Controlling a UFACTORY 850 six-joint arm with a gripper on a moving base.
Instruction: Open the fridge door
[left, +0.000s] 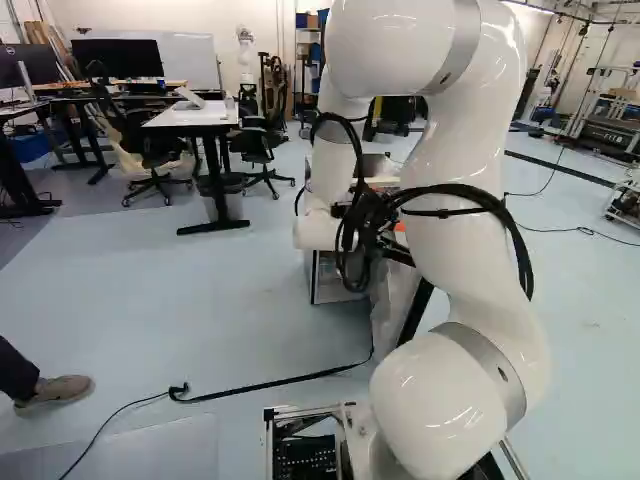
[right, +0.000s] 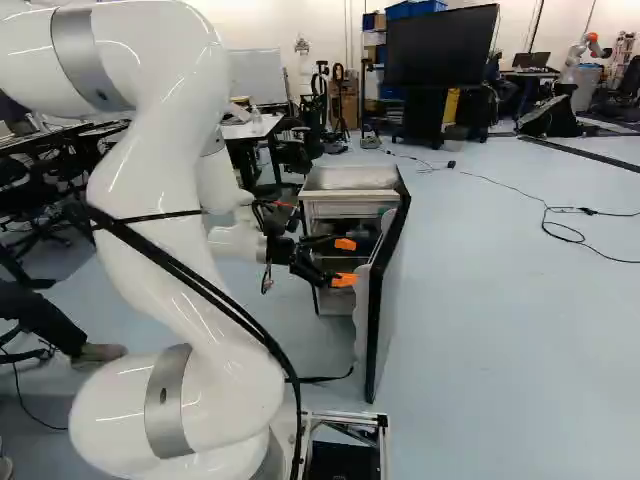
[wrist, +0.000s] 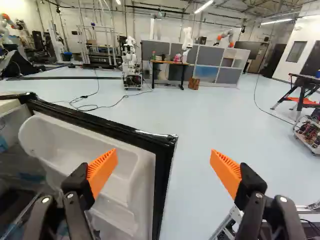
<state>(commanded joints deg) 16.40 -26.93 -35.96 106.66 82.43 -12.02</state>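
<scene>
Bulky white links of the arm (right: 180, 200) rise from the joint at the foot of both base views, black cables (right: 190, 280) looped along them. Beside that joint sits a metal frame (right: 345, 420). Out ahead, the claw (right: 344, 262) points at the door (right: 385, 300), near its inner side. Seen from the wrist, the claw (wrist: 163, 167) is open, its orange pads (wrist: 102, 172) wide apart with nothing gripped. One finger stands over the white door bins (wrist: 90, 145); the other is past the door's free black edge, above the floor (wrist: 200, 115). Whether either finger touches the door, I can't tell. Beyond the claw, the fridge (right: 350, 177) stands upright on the floor, its door swung wide open towards the base. Inside, bare drawers or shelves are too dim to tell. Farther back come an office chair (left: 257, 145), a big dark screen (right: 440, 45) and, well past the door, another robot (wrist: 187, 42).
</scene>
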